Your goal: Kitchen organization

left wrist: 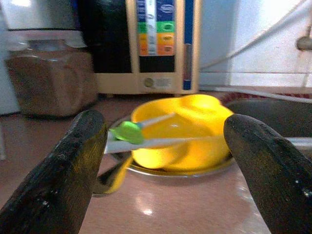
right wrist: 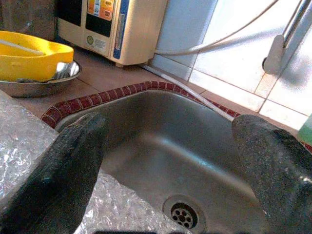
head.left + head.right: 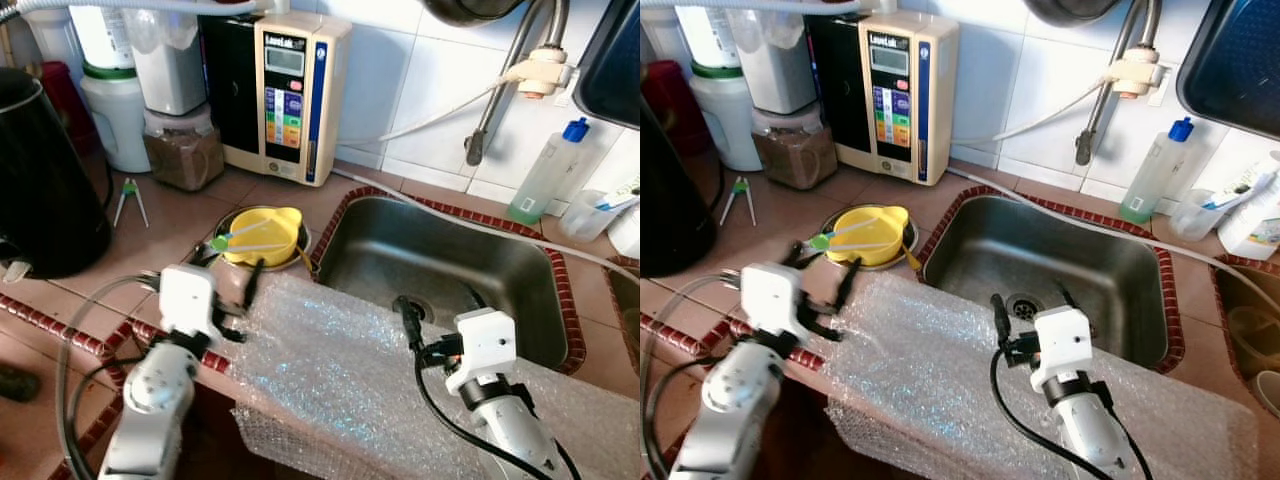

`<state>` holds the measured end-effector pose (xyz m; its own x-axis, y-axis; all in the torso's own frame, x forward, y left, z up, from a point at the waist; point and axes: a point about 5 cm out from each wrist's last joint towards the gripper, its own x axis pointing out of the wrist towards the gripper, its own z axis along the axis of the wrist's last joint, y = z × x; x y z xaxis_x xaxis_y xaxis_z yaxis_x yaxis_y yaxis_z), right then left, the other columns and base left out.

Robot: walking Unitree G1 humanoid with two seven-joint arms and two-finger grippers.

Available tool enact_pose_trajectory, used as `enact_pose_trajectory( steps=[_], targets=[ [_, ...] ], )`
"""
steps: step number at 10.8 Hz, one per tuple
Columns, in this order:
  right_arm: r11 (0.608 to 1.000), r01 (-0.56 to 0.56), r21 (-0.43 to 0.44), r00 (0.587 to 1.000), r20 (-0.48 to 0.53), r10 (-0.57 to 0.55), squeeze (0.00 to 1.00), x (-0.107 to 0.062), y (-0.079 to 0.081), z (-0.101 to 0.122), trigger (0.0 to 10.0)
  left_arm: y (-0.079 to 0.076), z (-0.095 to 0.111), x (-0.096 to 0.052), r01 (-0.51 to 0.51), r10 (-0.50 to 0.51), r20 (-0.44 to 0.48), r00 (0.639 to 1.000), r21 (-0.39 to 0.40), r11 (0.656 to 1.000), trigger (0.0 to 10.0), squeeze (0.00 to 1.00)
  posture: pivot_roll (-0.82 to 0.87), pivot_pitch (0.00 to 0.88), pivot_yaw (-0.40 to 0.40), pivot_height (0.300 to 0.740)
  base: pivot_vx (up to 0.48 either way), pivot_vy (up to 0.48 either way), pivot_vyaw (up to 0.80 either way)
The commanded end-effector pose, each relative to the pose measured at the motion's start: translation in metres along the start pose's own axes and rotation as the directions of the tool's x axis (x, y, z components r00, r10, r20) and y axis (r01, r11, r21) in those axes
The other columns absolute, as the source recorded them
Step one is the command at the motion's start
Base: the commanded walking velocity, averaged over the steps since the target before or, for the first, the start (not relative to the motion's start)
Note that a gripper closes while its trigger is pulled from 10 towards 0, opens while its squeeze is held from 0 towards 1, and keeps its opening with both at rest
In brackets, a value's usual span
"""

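- A black kettle (image 3: 40,190) stands at the far left of the tiled tabletop (image 3: 175,215), with a green-lidded white tub and a tub of brown grains (image 3: 185,155) behind it.
- A pair of green-tipped tongs (image 3: 130,200) lies on the tiles near the kettle.
- The left hand (image 3: 228,298) hovers low over the tabletop's front edge, fingers (image 1: 63,170) spread wide and holding nothing, aimed at the bowls.
- Just beyond it a yellow bowl (image 3: 265,235) sits inside a steel bowl (image 1: 161,171); a green-ended utensil (image 1: 127,132) lies across the yellow one.
- A cream water machine (image 3: 285,95) stands against the wall tiles behind the bowls.
- Bubble wrap (image 3: 330,370) is draped over the front edge, touching the sink's near rim.
- The steel sink (image 3: 450,270) is sunk in the tabletop, drain (image 2: 183,214) showing.
- The right hand (image 3: 437,320) hangs over the sink's near edge, above the wrap, fingers (image 2: 68,165) wide apart and holding nothing.
- A tap (image 3: 500,90) hangs from the wall above the sink.
- A blue-capped bottle (image 3: 545,170) stands at the far right by the wall.
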<state>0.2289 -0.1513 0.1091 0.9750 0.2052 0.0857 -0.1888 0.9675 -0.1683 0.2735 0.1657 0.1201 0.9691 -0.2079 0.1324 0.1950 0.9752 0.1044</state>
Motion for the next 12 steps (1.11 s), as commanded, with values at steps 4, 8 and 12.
enact_pose_trajectory(
  steps=[4, 8, 12],
  targets=[
    [0.994, -0.112, 0.022, 0.994, 0.006, 0.111, 0.0, 0.001, 0.012, 0.005, 10.0, -0.003, 0.004, 0.001, 0.0, 0.0, 0.01, 1.0, -0.071, 0.997, 10.0, 0.0, 0.06, 0.0, -0.076, 0.74, 0.0, 0.0, 0.0],
    [0.986, -0.165, 0.036, 0.986, -0.006, 0.165, 0.0, -0.003, 0.018, 0.002, 10.0, 0.002, 0.012, -0.005, -0.015, 0.021, 0.059, 0.998, -0.107, 0.994, 10.0, 0.0, 0.06, 0.0, -0.085, 0.74, 0.0, 0.0, 0.0],
    [0.976, -0.21, 0.052, 0.978, -0.005, 0.211, 0.0, 0.0, 0.02, 0.001, 10.0, 0.014, 0.014, -0.001, -0.13, 0.138, 0.052, 0.989, -0.133, 0.983, 10.0, 1.0, 0.07, 0.0, -0.09, 0.74, 0.0, 0.0, 0.0]
  ],
)
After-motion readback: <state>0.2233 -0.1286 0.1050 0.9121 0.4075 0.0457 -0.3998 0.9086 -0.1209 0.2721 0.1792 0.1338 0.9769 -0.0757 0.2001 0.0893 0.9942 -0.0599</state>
